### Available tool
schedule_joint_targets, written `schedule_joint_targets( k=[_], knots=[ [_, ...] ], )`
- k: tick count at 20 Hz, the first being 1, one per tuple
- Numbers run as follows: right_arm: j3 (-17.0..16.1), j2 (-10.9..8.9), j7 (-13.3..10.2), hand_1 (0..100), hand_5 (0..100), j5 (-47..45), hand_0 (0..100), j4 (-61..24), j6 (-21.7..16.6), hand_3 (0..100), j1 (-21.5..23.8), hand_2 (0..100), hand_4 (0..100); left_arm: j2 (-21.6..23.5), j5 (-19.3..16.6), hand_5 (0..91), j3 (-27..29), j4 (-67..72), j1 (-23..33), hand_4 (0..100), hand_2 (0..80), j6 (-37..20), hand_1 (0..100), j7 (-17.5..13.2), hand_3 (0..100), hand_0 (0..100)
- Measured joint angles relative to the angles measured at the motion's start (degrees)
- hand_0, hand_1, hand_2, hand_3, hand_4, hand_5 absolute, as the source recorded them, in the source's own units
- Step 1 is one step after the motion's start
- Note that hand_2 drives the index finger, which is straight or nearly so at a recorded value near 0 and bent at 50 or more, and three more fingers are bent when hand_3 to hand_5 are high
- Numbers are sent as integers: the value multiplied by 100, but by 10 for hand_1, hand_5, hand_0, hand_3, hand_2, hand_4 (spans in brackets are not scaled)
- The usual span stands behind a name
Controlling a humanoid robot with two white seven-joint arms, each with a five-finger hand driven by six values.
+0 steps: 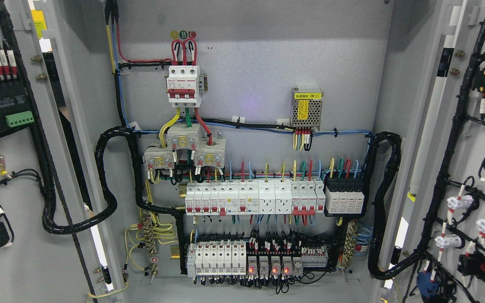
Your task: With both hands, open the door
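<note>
Showing cabinet (251, 105) interior w/ both doors swung wide: left door (11, 168) at left edge, right door (470, 168) at right edge. Breakers (253, 198) in rows mid-panel, relays (267, 265) below. Neither robot hand in frame, so state can't be told.

head view | faces straight into open cabinet (246, 105) | close (both doors cropped at edges)

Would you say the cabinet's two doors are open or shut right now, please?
Open. Both the left door and the right door are swung outward, showing their wired inner faces and the breaker rows inside.
</note>
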Motion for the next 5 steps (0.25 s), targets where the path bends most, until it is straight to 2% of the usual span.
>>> schedule_joint_targets(
  k=[5],
  knots=[
    [-42, 10, -121, 500, 0, 67, 0, 108, -4, 0, -7, 40, 0, -27, -18, 0, -49, 183, -64, 0, 0, 6, 556, 14, 0, 120]
  ],
)
